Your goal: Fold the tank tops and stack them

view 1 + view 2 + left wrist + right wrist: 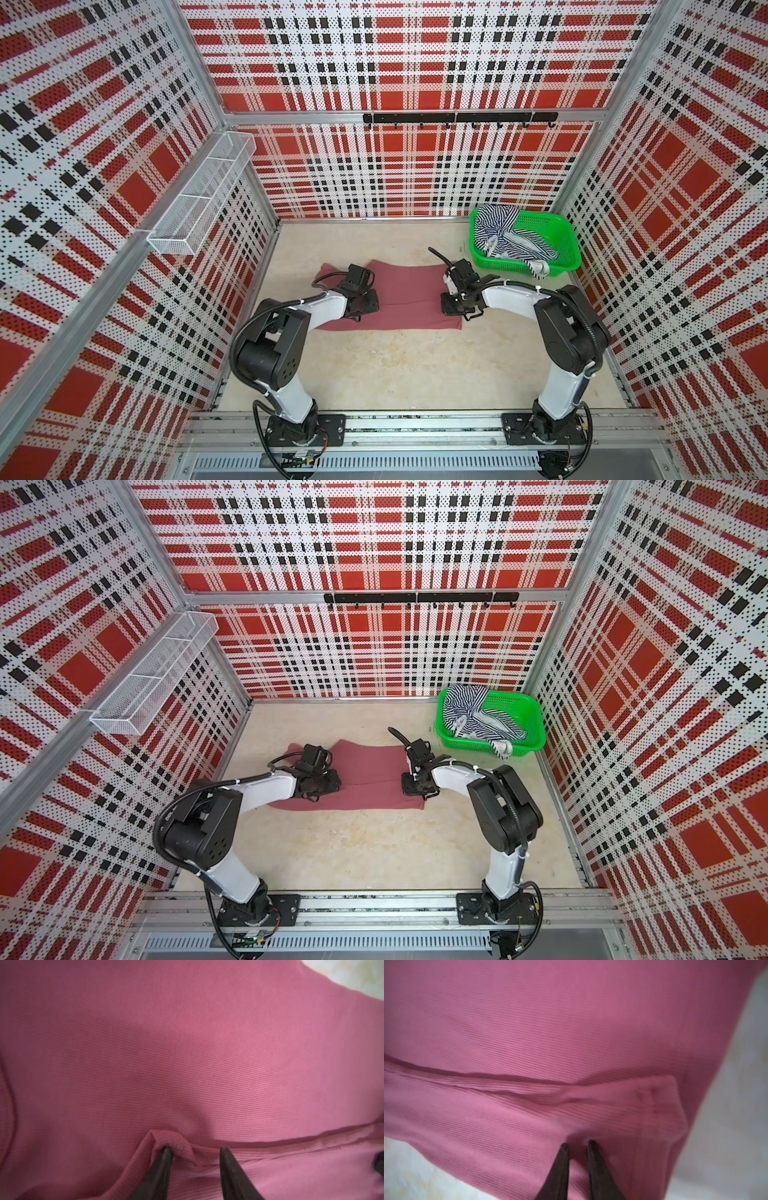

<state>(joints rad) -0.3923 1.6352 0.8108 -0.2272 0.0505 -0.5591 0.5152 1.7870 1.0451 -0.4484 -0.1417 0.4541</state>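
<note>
Rose tank top (409, 291) flat on table (395, 365), one long fold laid; striped tank top (498, 226) unfolded in green basket (498, 266). Right gripper (577, 1145) parted over rose cloth; left gripper (195, 1150) half-parted at a rucked edge, grip uncertain. Stacking not begun.

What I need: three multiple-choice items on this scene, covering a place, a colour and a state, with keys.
1. The striped tank top lies: A in the green basket; B on a chair; C in a drawer.
2. The spread-out tank top on the table is: A yellow; B dusty rose; C black.
3. The striped tank top is: A neatly folded; B rolled tight; C crumpled.
Key: 1 A, it drapes over the basket's rim; 2 B, plain rose in every view; 3 C, loose bunched folds.
</note>
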